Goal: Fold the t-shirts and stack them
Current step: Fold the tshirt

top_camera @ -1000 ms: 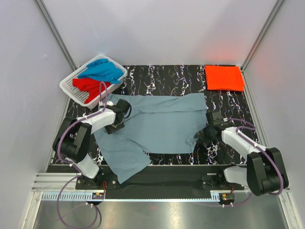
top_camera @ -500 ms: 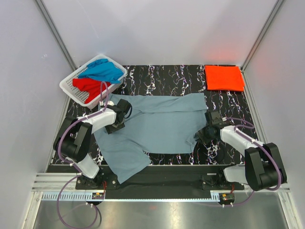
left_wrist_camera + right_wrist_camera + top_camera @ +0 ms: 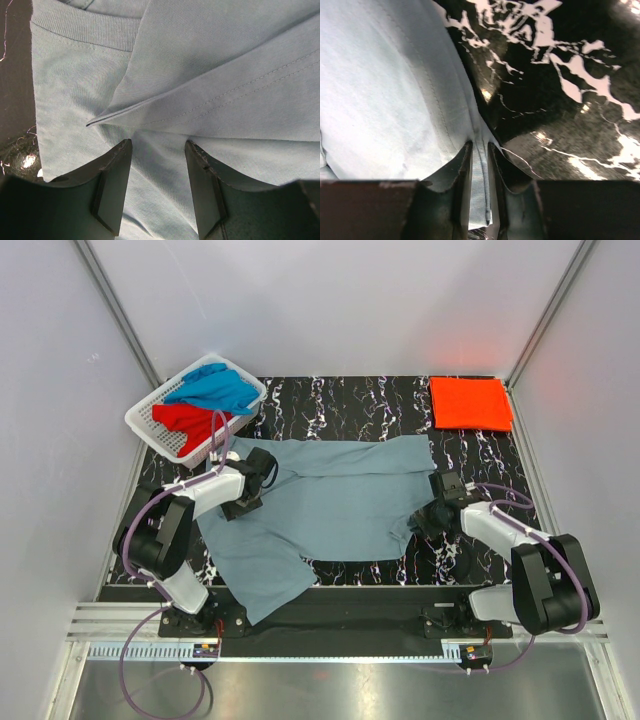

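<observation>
Right gripper [image 3: 479,146]: two fingers drawn nearly together, around a narrow strip of hem of the grey-blue t-shirt [image 3: 330,505], not yet closed on it. Sits low on the black marbled table [image 3: 370,400], at the shirt's right edge. Beside the fingers, on the left, pale cloth with a stitched seam; on the right, bare marbled tabletop.

Left gripper [image 3: 157,145]: two fingers standing well apart, holding nothing. Hovers close over the same shirt near its ribbed collar, with a folded edge of cloth lying just ahead of the fingertips. Whether the tips touch the cloth cannot be told.

Four t-shirts in all. One, the grey-blue t-shirt, spread across the middle of the table between the two arms, partly folded along its far side, with one part trailing over the near edge on the left. One orange-red t-shirt [image 3: 470,403], folded into a neat rectangle, alone at the far right corner. One bright blue t-shirt [image 3: 215,388] and one red t-shirt [image 3: 185,420], both crumpled together in the single white basket [image 3: 143,420] at the far left corner, blue on top.
</observation>
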Tool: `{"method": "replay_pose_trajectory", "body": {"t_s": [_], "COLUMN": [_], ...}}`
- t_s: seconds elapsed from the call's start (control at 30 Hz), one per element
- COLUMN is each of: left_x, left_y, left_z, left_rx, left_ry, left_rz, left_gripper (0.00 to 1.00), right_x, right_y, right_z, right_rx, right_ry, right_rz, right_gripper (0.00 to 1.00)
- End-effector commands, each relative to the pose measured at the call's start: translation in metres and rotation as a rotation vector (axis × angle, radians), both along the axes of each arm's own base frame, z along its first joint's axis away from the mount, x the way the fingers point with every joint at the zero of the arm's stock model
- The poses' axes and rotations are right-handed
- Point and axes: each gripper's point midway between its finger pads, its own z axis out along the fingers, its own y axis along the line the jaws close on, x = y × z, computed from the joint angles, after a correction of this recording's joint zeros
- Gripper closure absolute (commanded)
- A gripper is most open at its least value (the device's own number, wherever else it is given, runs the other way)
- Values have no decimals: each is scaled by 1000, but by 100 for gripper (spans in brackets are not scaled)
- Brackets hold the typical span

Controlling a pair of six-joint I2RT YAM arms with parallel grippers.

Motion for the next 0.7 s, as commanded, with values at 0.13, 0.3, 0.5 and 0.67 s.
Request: {"method": "replay_pose_trajectory", "body": {"t_s": [0.13,0.3,0.5,0.67], "left_x": [0,0,0,1], "left_y": [0,-1,-1,-2], "left_z": [-10,-9,-10,-9], "left_rx": [11,11,13,11], "left_ry": [15,15,20,17], "left_rz": [14,12,11,9], "left_gripper": [47,47,47,47], "right_x": [9,-6,-18,-20], "right_y": [0,1,9,24], "right_z": [1,12,28,37], "right_rx": [-19,-17,22,66], "right_ry": [-22,22,2,-10], "right_rz": [7,12,4,20], "right_gripper": [74,71,65,64]}}
